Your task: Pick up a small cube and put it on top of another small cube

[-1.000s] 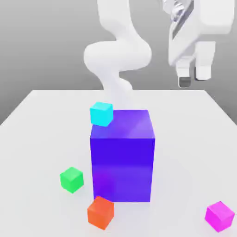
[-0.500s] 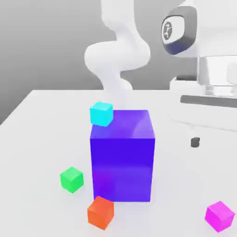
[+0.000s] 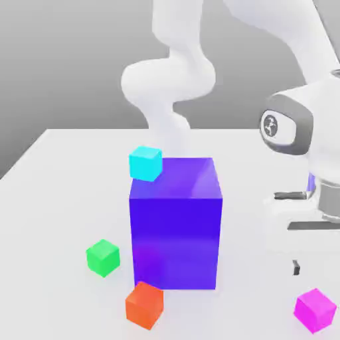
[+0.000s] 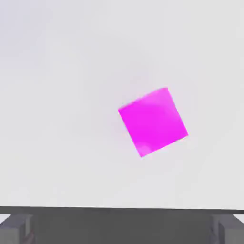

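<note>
The small bright magenta-pink cube [image 3: 315, 309] sits on the pale white worktop [image 3: 60, 199] at the near corner on the exterior view's right, free and untouched. The white robot arm's hand hangs just above it, with the tool [image 4: 122, 228] pointing down; in the hand view its 2 dark grey fingertips [image 4: 16, 228] stand wide apart at the frame's edge, empty, with the magenta cube [image 4: 152, 121] lying between them on the bare surface, turned at an angle to the line of the fingers.

The small bright green cube [image 3: 103, 257] rests on the worktop well apart from the magenta one, on the exterior view's left, near the lower corner of the big glossy blue-purple block [image 3: 176, 222] that stands in the middle. A small orange-red cube [image 3: 144, 303] lies just in front of that block, close to its near left corner. A small cyan cube [image 3: 145, 163] shows at the block's upper left corner; whether it touches the block I cannot tell.
</note>
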Controlling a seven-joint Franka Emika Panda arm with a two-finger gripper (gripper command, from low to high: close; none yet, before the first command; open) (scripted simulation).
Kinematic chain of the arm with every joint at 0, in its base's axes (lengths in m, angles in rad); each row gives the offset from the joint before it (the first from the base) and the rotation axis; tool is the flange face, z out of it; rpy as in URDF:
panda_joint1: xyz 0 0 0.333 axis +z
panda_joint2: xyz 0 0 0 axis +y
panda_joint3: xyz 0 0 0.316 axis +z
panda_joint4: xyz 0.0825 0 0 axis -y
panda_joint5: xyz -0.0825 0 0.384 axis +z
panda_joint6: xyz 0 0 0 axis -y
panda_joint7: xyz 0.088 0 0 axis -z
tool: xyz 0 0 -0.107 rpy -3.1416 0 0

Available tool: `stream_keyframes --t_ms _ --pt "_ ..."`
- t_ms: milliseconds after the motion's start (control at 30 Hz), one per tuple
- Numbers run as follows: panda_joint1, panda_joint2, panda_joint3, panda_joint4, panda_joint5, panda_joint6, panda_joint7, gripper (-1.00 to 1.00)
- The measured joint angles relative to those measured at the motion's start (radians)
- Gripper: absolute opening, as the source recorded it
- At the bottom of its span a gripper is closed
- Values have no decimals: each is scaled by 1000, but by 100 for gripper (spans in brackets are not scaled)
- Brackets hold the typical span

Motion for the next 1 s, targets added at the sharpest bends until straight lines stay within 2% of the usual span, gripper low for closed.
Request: stream_keyframes --t_ms 167,300,333,567,733,900,1000 --pt "-30 88 68 1 -6 34 -209 0" --pt "-23 221 63 27 -25 134 -225 0" --pt "-20 245 60 32 -28 152 -223 -100" --pt "-21 245 61 32 -28 152 -224 -100" --pt "-27 88 59 -3 -25 32 -216 -100" --pt "-10 -75 -77 -49 -215 -62 35 -100" --pt "-50 -178 -127 -76 -326 -121 190 -100"
